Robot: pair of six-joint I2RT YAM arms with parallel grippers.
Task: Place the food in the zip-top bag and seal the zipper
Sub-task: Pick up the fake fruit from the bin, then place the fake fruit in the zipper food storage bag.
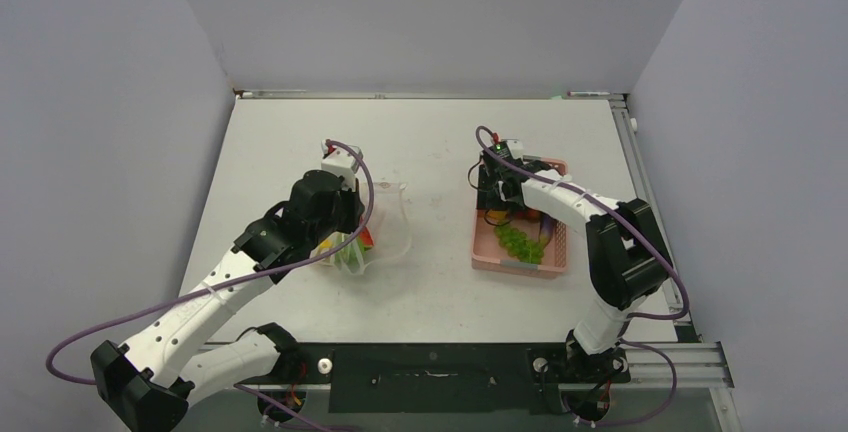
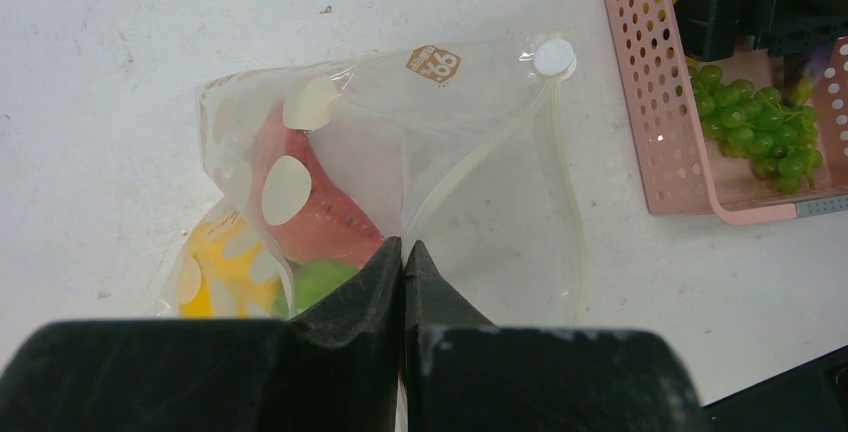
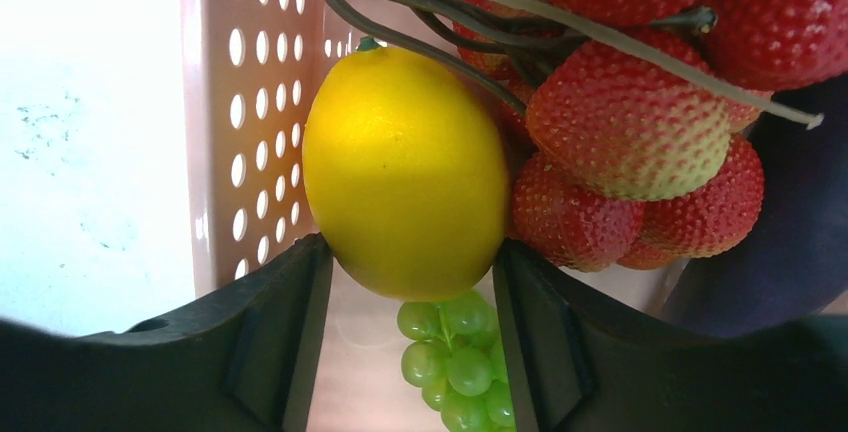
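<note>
The clear zip-top bag (image 2: 480, 192) lies on the table, its whitish zipper (image 2: 490, 147) running from a white slider (image 2: 554, 57). Inside it are a red piece (image 2: 325, 217), a yellow piece (image 2: 215, 272) and a green piece (image 2: 320, 282). My left gripper (image 2: 403, 247) is shut on the bag's film at its mouth; it also shows in the top view (image 1: 352, 237). My right gripper (image 3: 412, 252) is down in the pink basket, both fingers against a yellow lemon (image 3: 405, 167). Strawberries (image 3: 630, 122), a dark piece (image 3: 790, 242) and green grapes (image 3: 455, 362) lie beside it.
The pink slotted basket (image 1: 520, 264) stands right of centre, about a hand's width from the bag (image 1: 390, 217). Its wall (image 3: 260, 102) is close on the right gripper's left side. The grapes (image 1: 521, 242) lie at the basket's near half. Grey walls enclose the table.
</note>
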